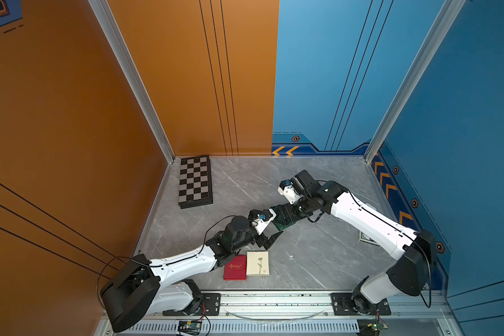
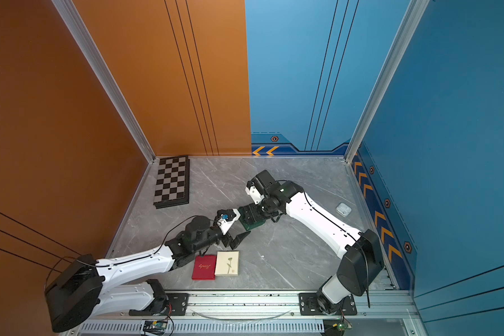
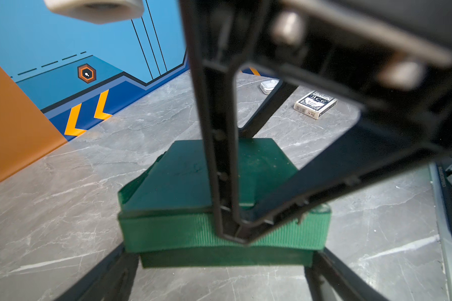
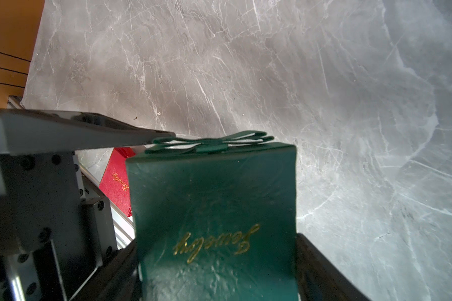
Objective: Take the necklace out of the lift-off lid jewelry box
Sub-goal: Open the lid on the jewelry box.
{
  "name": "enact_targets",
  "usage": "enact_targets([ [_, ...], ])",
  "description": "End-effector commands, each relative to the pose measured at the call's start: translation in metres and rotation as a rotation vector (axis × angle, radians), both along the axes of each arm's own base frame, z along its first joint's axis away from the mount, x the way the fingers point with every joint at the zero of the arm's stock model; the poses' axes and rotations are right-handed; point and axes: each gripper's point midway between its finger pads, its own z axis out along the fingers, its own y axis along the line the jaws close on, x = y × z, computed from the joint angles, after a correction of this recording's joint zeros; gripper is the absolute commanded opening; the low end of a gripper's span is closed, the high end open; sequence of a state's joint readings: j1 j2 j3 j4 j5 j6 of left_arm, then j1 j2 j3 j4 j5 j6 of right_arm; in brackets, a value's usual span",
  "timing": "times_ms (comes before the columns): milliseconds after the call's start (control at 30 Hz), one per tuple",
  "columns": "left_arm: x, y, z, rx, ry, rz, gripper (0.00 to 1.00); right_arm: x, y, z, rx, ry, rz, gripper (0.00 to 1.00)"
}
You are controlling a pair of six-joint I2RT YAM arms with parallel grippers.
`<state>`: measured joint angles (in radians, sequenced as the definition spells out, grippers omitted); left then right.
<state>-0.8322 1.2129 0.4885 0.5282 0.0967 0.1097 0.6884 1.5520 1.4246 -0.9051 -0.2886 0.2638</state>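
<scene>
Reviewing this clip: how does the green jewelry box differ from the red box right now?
The green jewelry box is held above mid-table between the fingers of the right gripper; the red box lies untouched near the front edge, beside a cream box. The green one carries a bow; the red one shows none. Both bear gold script lettering.

A chessboard (image 1: 195, 181) lies by the far corner; a red box (image 1: 235, 267) sits just beside a cream box (image 1: 257, 263).

Green jewelry box (image 2: 255, 225) held above marble table (image 2: 288, 250)
</scene>
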Motion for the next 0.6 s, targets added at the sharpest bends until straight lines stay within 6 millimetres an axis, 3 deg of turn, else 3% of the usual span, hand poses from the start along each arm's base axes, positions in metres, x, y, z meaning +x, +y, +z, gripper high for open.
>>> enact_targets([
  [0, 0.0014, -0.0028, 0.0116, -0.022, -0.011, -0.013, 0.90, -0.0037, 0.0026, 0.0044, 0.027, -0.002, 0.000, 0.68],
  [567, 0.0020, -0.0018, 0.0128, -0.024, -0.015, -0.004, 0.96, -0.0040, 0.0034, 0.0020, 0.027, 0.006, 0.000, 0.68],
])
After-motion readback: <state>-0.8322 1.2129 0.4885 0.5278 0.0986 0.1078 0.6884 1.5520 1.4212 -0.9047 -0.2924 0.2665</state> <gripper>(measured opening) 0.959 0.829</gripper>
